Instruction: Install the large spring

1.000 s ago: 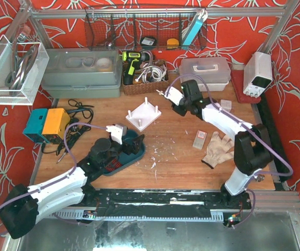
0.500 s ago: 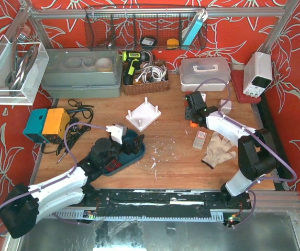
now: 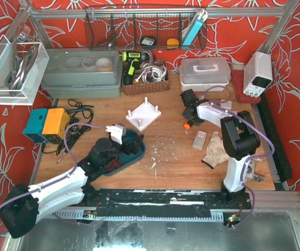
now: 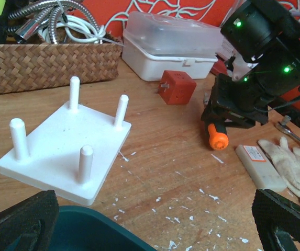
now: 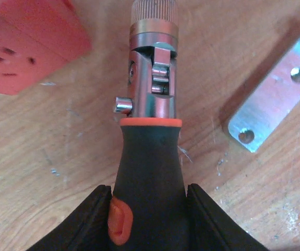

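Red springs show in the teal tray. The white base plate with its upright pegs [image 3: 143, 114] lies on the table and is bare; it also shows in the left wrist view [image 4: 66, 151]. My left gripper [image 4: 155, 230] is open and empty, raised over the teal tray [image 3: 134, 151], facing the plate. My right gripper [image 5: 148, 219] is right of the plate, low at the table, shut on the black handle of an orange-tipped screwdriver [image 5: 150, 157]. The screwdriver also shows in the top view [image 3: 187, 125] and in the left wrist view [image 4: 218, 137].
A red cube [image 4: 176, 86] and a metal bracket [image 5: 275, 102] lie by the screwdriver. A small flat box [image 3: 199, 139] and a work glove [image 3: 218, 149] lie to the right. A wicker basket [image 3: 144, 78], a white lidded box [image 3: 204, 70] and a grey bin [image 3: 81, 73] line the back.
My right arm swung from beside the peg plate to the right and came down onto the screwdriver. The left arm has not moved.
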You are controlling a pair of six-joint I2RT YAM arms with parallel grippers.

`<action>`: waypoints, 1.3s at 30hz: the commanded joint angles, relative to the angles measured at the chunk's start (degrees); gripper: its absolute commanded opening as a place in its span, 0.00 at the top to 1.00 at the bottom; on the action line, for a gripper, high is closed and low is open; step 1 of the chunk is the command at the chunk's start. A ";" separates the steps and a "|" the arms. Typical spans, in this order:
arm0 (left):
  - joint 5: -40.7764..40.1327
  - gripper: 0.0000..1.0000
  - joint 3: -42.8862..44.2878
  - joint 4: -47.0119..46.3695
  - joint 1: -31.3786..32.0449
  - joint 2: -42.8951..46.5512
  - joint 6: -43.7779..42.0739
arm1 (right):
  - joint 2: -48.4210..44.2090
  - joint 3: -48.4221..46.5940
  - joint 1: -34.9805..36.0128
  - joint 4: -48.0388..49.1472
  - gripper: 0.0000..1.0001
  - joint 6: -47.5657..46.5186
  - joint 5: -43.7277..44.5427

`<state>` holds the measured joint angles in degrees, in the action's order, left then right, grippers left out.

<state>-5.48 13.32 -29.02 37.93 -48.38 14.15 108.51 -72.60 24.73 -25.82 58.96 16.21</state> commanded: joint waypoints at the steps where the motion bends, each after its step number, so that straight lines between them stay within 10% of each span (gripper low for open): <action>1: -1.66 0.00 0.58 -0.15 0.30 0.49 0.22 | 2.00 -3.27 -0.38 -3.03 0.66 7.41 1.00; 25: -10.50 0.00 2.80 6.23 0.30 1.54 5.45 | -17.91 -0.21 -0.49 -8.26 0.02 -13.03 -1.76; 39: -16.49 0.15 11.02 42.65 0.21 9.44 36.27 | -38.13 24.38 4.11 10.75 0.03 -31.06 -25.29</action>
<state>-17.72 21.41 -2.70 37.93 -39.66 37.08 75.02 -52.84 27.09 -22.50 33.69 -3.38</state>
